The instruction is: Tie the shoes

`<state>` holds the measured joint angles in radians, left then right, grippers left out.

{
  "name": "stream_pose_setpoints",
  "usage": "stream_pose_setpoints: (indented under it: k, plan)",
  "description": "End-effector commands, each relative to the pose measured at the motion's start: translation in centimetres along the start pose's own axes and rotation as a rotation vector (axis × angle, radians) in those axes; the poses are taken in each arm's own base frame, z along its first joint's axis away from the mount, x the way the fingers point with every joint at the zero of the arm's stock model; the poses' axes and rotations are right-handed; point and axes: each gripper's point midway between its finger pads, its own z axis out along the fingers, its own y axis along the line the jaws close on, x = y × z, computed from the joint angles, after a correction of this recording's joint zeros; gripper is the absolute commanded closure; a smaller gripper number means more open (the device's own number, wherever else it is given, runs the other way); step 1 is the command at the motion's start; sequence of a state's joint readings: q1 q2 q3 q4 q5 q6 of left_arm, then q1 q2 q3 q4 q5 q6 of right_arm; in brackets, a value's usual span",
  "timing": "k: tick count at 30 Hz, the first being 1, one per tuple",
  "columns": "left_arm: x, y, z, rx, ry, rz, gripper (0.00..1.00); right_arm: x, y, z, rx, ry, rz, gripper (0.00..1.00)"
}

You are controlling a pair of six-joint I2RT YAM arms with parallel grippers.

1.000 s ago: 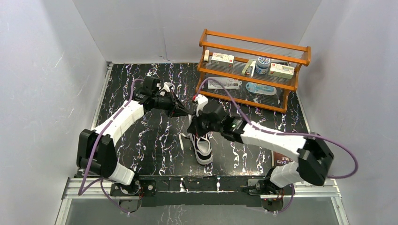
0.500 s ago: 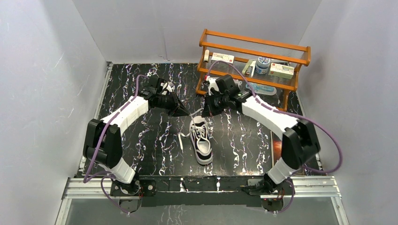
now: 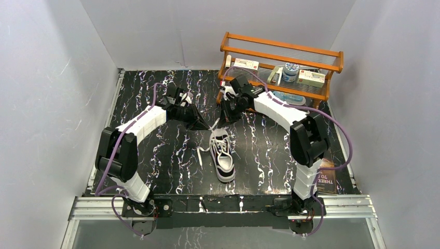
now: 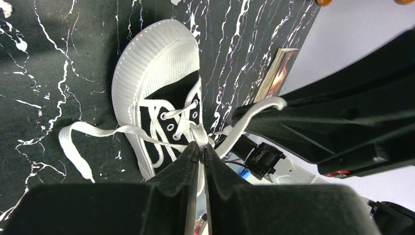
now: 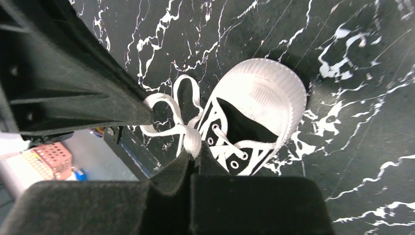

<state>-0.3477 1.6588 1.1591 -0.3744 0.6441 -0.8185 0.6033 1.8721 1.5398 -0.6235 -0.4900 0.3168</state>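
Note:
A small black canvas sneaker (image 3: 223, 155) with a white sole and toe cap lies mid-table, toe toward the arms. It also shows in the left wrist view (image 4: 156, 78) and the right wrist view (image 5: 259, 98). My left gripper (image 3: 205, 125) is above and behind the shoe's opening, shut on a white lace (image 4: 198, 133). My right gripper (image 3: 224, 117) is just right of it, shut on the same lace (image 5: 192, 139). The lace runs up from the eyelets in slack loops. A loose lace end (image 3: 201, 154) lies on the table left of the shoe.
An orange wooden shelf (image 3: 280, 78) with boxes and a jar stands at the back right, close behind the right gripper. A book (image 3: 317, 176) lies at the right front. White walls enclose the black marbled table (image 3: 155, 155).
My right gripper has lowered from over the shoe and moved back toward the shelf, the lace still slack. My left gripper has lowered, still holding the lace.

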Motion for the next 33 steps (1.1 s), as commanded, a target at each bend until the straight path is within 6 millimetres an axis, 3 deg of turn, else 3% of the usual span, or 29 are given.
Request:
stream_pose_setpoints:
  k: [1, 8, 16, 21, 27, 28, 30, 33]
  plan:
    - [0.1, -0.1, -0.5, 0.007, -0.006, 0.038, 0.92, 0.9, 1.0, -0.2, -0.032, 0.071, 0.124, 1.0]
    - [0.5, 0.9, -0.2, -0.011, 0.018, 0.065, 0.85, 1.8, 0.7, 0.6, -0.009, 0.139, 0.245, 1.0]
    - [2.1, 1.7, -1.1, -0.01, 0.02, 0.112, 0.64, 3.3, 1.4, 0.5, 0.008, 0.205, 0.338, 1.0]
    - [5.0, 0.8, -2.4, 0.051, 0.017, 0.199, 0.55, 4.2, 0.9, 1.2, 0.028, 0.239, 0.361, 1.0]
    - [8.9, -1.2, -2.6, 0.16, 0.017, 0.248, 0.5, 4.3, 0.4, 2.0, 0.037, 0.248, 0.363, 1.0]
    - [9.4, -1.3, -2.4, 0.16, 0.019, 0.248, 0.4, 4.4, 0.3, 2.0, 0.043, 0.251, 0.362, 1.0]
    - [10.3, -1.6, -1.8, 0.153, 0.032, 0.254, 0.28, 4.4, 0.4, 1.9, 0.039, 0.25, 0.359, 1.0]
    - [10.5, -2.0, -1.3, 0.138, 0.018, 0.25, 0.23, 4.6, 0.6, 1.7, 0.034, 0.252, 0.356, 1.0]
